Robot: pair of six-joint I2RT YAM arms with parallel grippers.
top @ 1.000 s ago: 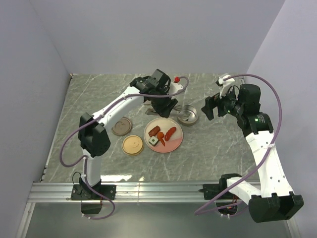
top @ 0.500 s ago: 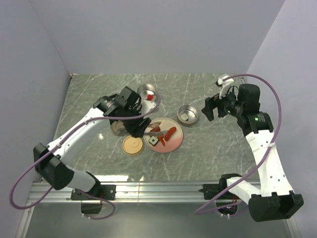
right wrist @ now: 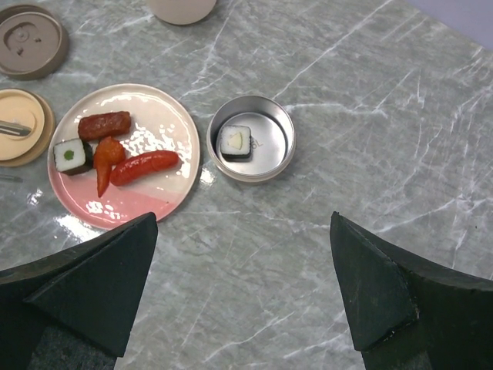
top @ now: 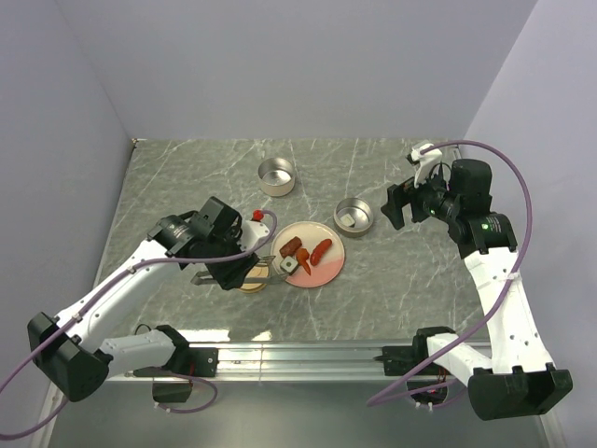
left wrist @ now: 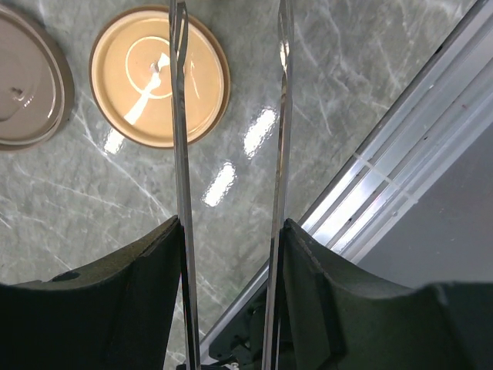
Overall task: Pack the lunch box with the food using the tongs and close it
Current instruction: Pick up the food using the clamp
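Observation:
My left gripper (top: 241,266) (left wrist: 231,223) is shut on the tongs (left wrist: 182,154), one finger pressing each slim silver arm, with the arms still apart. The tongs (top: 203,277) reach over the tan lid (left wrist: 159,75) toward the plate (top: 326,266); their tips (right wrist: 14,129) lie over the plate's rim. On the plate (right wrist: 154,116) are two red sausages (right wrist: 104,125) (right wrist: 144,166), an orange carrot piece (right wrist: 105,158) and a sushi roll piece (right wrist: 71,155). One lunch box tin (top: 354,216) (right wrist: 269,123) holds a sushi piece (right wrist: 235,142). My right gripper (top: 396,203) (right wrist: 246,293) hangs open above the table right of that tin.
A second round tin (top: 277,175) stands at the back. A brown lid (right wrist: 31,31) (left wrist: 27,77) lies left of the tan one. The aluminium rail (left wrist: 385,177) runs along the table's near edge. Grey walls close in the left, back and right.
My left arm has swung from the back, by the tins, forward and left; the tongs now sit over the tan lid beside the plate. The right arm has not moved.

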